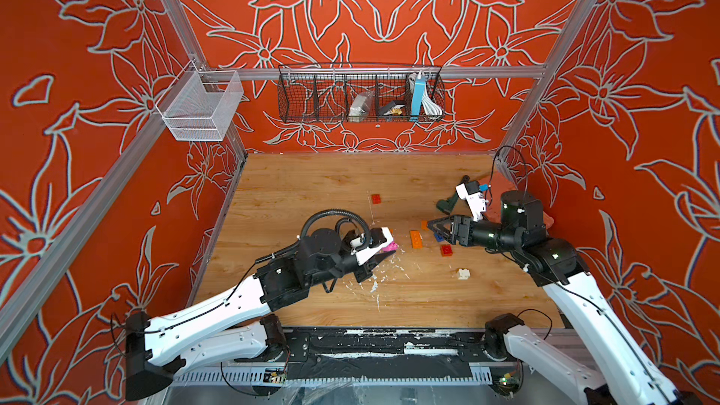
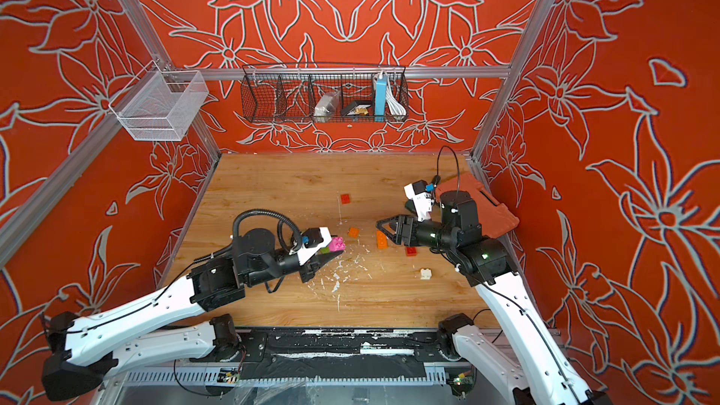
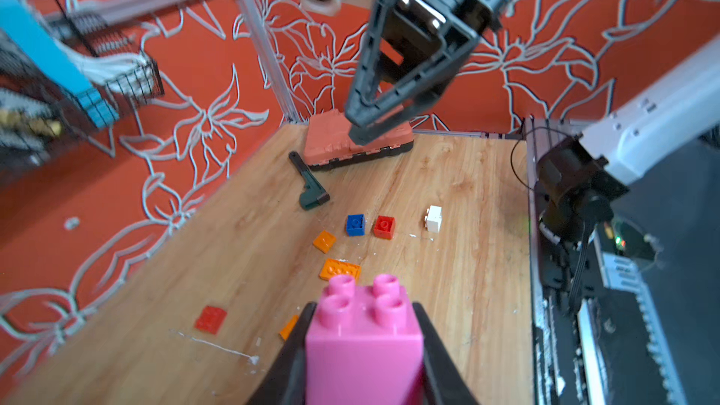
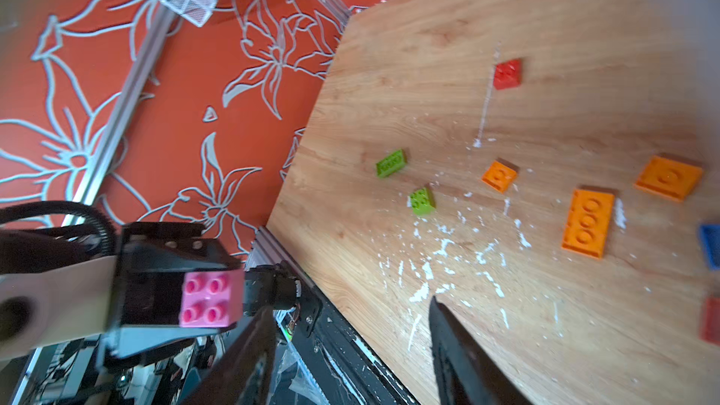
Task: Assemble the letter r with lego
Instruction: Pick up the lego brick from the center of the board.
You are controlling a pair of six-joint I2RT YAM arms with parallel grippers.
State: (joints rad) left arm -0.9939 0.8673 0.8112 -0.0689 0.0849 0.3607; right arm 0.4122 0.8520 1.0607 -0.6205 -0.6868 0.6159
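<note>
My left gripper is shut on a pink lego brick, studs pointing away from the wrist, held above the table's middle. My right gripper faces it from the right, open and empty, a short way off; its jaws frame bare table. Loose lego lies below: a long orange plate, a small orange plate, a red brick, a white brick, a red plate, a blue brick and two lime green pieces.
An orange-red ribbed case leans at the back right corner with a dark green tool beside it. White paint flecks spot the wood near the front. A black wire basket and a white mesh basket hang on the rails.
</note>
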